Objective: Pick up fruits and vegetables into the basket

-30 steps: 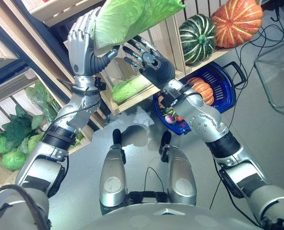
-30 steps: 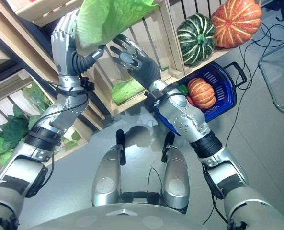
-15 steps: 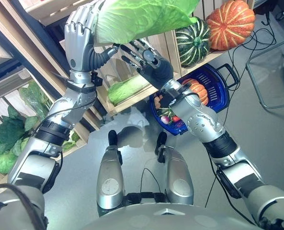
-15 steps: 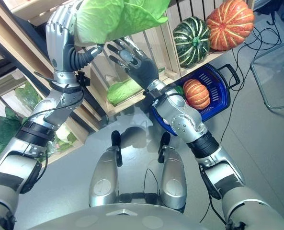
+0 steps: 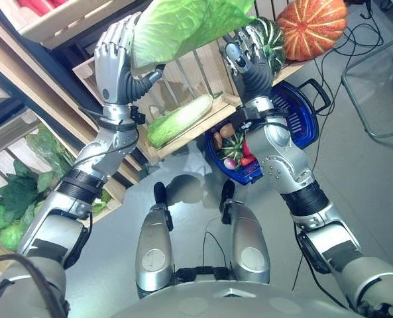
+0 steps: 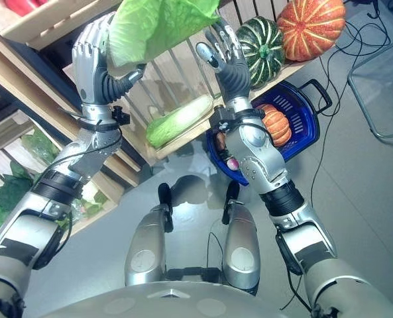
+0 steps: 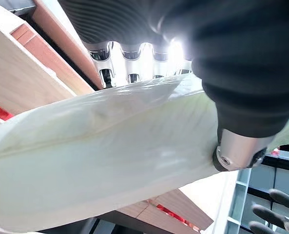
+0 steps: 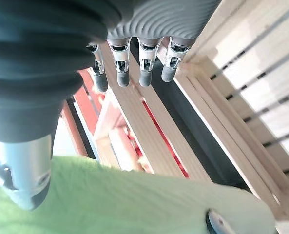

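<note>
Left hand point(image 5: 116, 59) stays curled around the big green cabbage point(image 5: 183, 23) up high, and the open right hand point(image 5: 248, 53) has swung to the right beside it to help carry it to the blue basket point(image 5: 302, 119).

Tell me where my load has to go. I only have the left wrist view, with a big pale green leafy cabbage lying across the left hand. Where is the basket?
Observer: The blue plastic basket sits on the floor below the right forearm, far beneath the cabbage that the left hand holds up high.
Operator: Is the right hand helping?
Observer: The right hand is raised beside the cabbage's other end, fingers straight and not curled round it.
Operator: Anything in the basket?
Observer: Yes, a small orange pumpkin and a few small vegetables beside it.
</note>
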